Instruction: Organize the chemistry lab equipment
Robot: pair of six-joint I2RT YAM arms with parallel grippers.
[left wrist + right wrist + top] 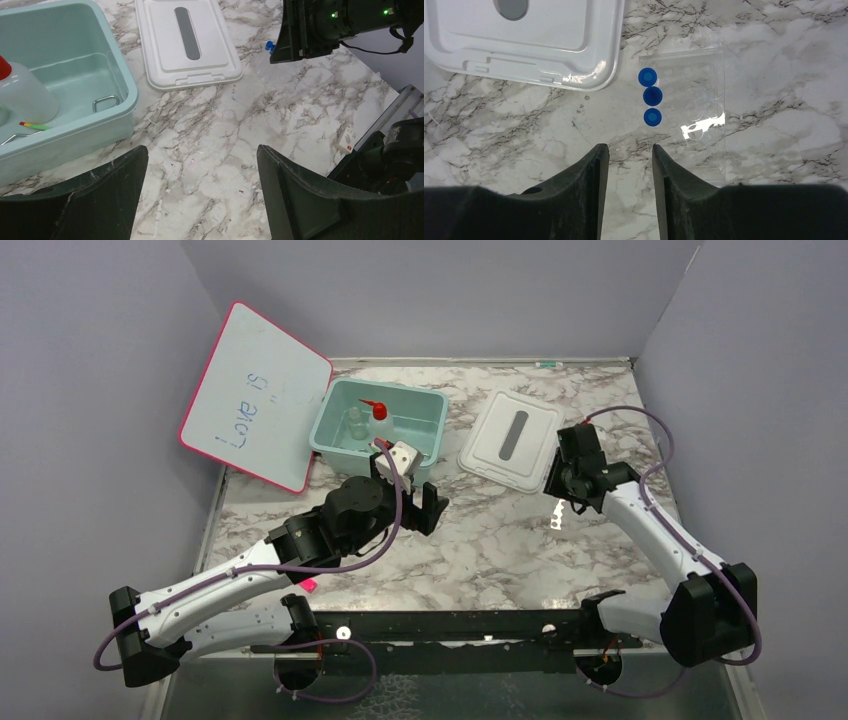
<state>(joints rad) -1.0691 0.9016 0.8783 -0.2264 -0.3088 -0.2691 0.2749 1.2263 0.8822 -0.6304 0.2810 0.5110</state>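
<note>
Currently hovering the right hand [629, 150] over the desk [524, 130], fingers [584, 190] set to a slim gap and gripping nothing, just short of three blue-capped vials [652, 95] standing in a row in a clear rack [699, 100] (right beside the white lid [524, 45]). Holding the left hand [200, 155] wide and empty near the teal bin [131, 85], with the squeeze bottle [25, 95] upright inside it and the metal tongs [106, 102] and thin red-tipped tool [35, 126] on its floor.

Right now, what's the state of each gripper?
Left gripper: wide open, empty.
Right gripper: partly open, empty, vials just ahead of it.
</note>
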